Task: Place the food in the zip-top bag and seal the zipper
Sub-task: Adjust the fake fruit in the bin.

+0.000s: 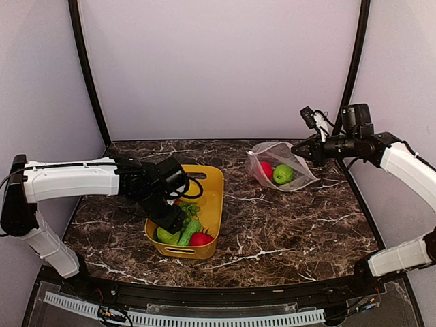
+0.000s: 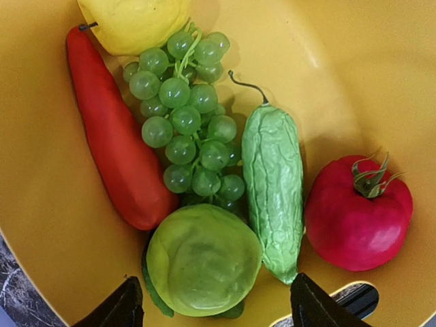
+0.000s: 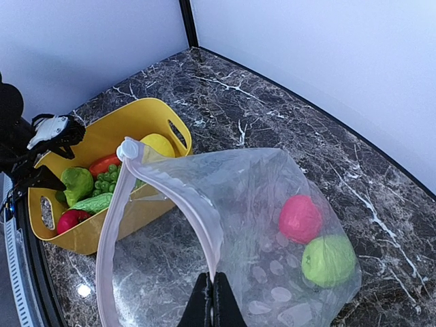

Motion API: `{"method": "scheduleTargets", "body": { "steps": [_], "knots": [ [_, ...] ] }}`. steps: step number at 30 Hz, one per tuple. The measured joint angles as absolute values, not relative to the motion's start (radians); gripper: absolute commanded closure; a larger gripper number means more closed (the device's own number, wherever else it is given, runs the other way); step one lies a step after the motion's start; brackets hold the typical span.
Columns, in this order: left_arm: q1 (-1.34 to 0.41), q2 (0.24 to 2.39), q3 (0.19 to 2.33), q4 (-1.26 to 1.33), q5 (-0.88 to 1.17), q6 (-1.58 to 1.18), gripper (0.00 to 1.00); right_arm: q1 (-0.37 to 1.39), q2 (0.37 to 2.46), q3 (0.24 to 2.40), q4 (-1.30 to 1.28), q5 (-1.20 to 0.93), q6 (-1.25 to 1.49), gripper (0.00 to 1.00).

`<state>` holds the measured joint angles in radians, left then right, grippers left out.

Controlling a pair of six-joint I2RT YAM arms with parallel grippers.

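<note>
The zip-top bag [image 1: 294,165] lies at the back right, its mouth held up and open. It holds a red round fruit [image 3: 300,218] and a green fruit [image 3: 329,260]. My right gripper [image 3: 212,300] is shut on the pinkish zipper strip [image 3: 178,197] at the mouth edge. My left gripper [image 2: 216,310] is open low over the yellow tub [image 2: 340,68], its fingers either side of a round green item [image 2: 204,259]. Beside it lie a cucumber [image 2: 272,177], grapes [image 2: 187,116], an orange-red carrot [image 2: 112,136], a lemon [image 2: 133,24] and a red fruit [image 2: 357,211].
The yellow tub [image 1: 212,187] stands left of centre on the dark marble table [image 1: 286,225], about a hand's width from the bag. The left arm [image 1: 75,178] reaches across to it. Pale walls close in the back and sides.
</note>
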<state>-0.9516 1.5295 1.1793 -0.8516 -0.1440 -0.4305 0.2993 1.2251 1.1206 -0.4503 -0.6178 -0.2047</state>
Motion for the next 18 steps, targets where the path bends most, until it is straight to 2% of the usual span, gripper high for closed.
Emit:
{"method": "scheduleTargets", "body": {
  "steps": [13, 18],
  "knots": [
    [-0.952, 1.62, 1.211, -0.907, -0.194, -0.444, 0.23, 0.299, 1.215, 1.112, -0.44, -0.618, -0.205, 1.0],
    [-0.952, 1.648, 1.211, -0.897, -0.192, -0.445, 0.25, 0.299, 1.215, 1.112, -0.44, -0.618, -0.205, 1.0]
  ]
}}
